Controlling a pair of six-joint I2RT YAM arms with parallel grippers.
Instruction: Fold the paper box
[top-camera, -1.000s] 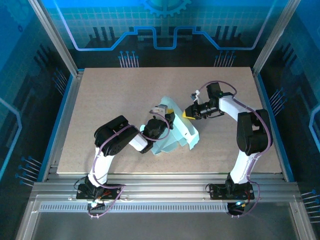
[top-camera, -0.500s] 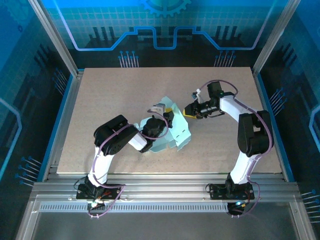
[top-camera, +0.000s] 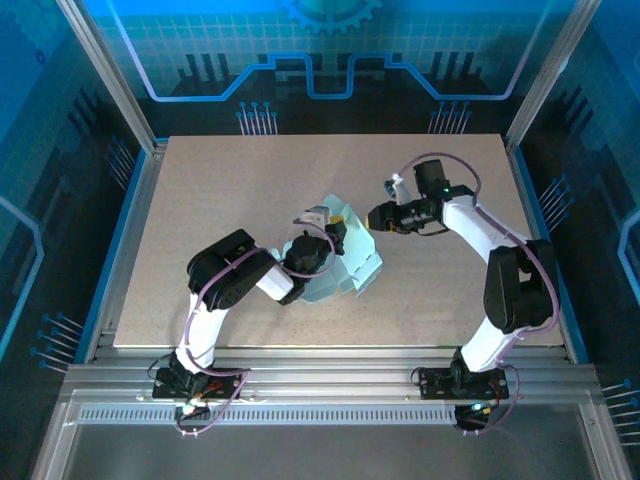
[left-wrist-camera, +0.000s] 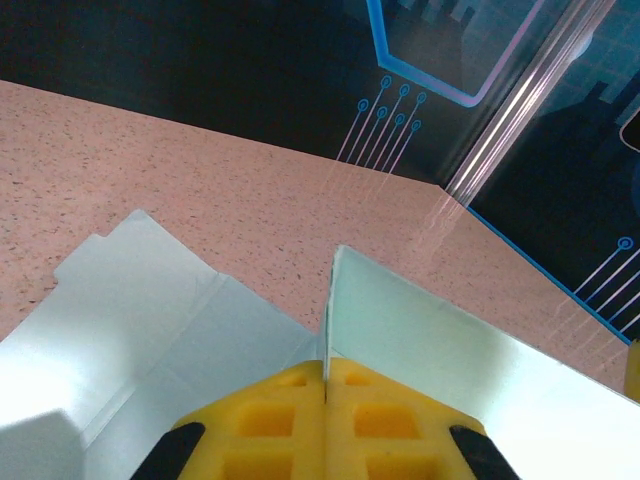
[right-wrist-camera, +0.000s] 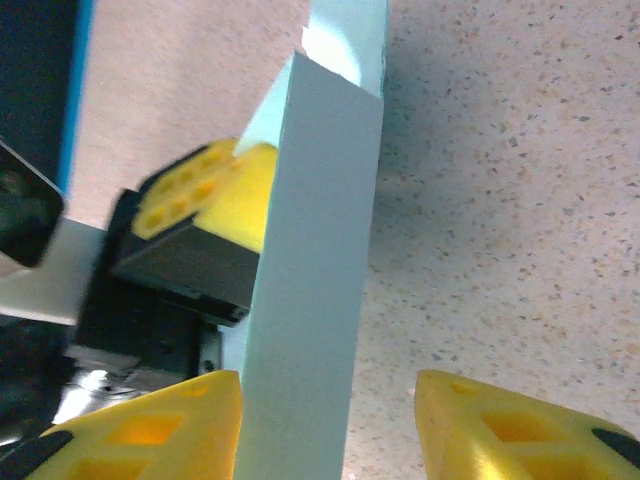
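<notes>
On table (top-camera: 200, 200) — left fingers (left-wrist-camera: 270, 420) pinch paper box (top-camera: 352, 266) panel; right fingers (right-wrist-camera: 500, 430) parted — close by.

I've got open counter (top-camera: 220, 190) along the far strip and the whole left side. The middle is blocked: the paper box (top-camera: 358, 268) has a wall standing upright, with my left fingers (left-wrist-camera: 280, 415) clamped on it and my right fingers (right-wrist-camera: 480, 425) spread open just beside it. Frame posts (top-camera: 110, 75) fence both sides.
</notes>
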